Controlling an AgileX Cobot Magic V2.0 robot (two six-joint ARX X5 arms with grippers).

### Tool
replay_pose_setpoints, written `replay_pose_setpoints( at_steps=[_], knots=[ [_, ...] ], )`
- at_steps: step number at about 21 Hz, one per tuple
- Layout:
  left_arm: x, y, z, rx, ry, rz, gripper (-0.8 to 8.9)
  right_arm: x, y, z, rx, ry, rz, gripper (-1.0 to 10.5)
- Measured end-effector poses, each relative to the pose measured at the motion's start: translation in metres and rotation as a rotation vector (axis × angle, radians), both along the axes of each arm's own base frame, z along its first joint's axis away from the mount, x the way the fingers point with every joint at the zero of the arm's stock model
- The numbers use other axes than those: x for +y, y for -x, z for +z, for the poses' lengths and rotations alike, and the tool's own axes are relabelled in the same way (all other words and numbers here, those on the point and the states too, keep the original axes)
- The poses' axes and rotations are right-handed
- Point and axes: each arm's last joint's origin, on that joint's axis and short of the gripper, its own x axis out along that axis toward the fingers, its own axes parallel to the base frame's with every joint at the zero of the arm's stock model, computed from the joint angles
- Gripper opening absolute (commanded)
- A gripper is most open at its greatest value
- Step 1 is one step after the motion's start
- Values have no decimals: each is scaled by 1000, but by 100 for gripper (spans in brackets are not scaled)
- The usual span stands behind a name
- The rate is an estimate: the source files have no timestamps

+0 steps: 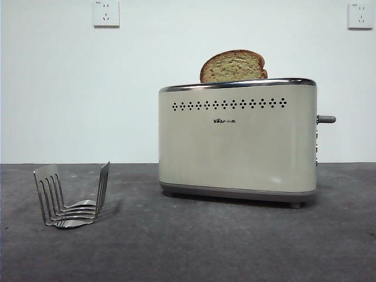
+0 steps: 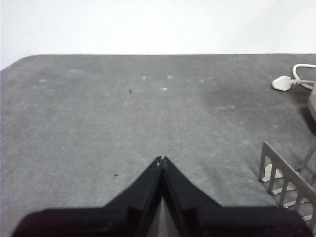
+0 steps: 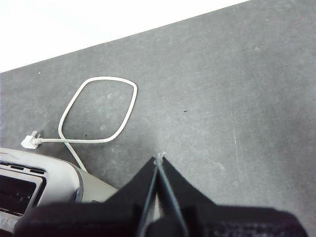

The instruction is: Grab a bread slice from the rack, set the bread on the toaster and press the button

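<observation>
The rack [image 1: 71, 197] sits empty nearest us on the grey table [image 1: 188, 247]. Behind it the bread [image 1: 233, 66] pokes up from the toaster [image 1: 238, 141]. Left gripper [image 2: 161, 159] and right gripper [image 3: 159, 159] hover pinched together, holding nothing.

2 wall sockets [image 1: 106, 13]; white plug [image 2: 282, 83] unplugged.

Cream toaster [image 1: 238, 147], brown-crusted speckled bread [image 1: 234, 66], silver rack [image 1: 70, 197].
</observation>
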Motion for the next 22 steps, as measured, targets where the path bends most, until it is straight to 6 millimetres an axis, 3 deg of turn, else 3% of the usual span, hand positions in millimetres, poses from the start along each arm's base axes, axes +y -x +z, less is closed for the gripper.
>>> replay_pose_setpoints(
  at_steps=[22],
  knots=[
    [-1, -1, -2, 22, 2, -19, -3, 0, 0, 0, 0, 0, 0, 0]
  ],
)
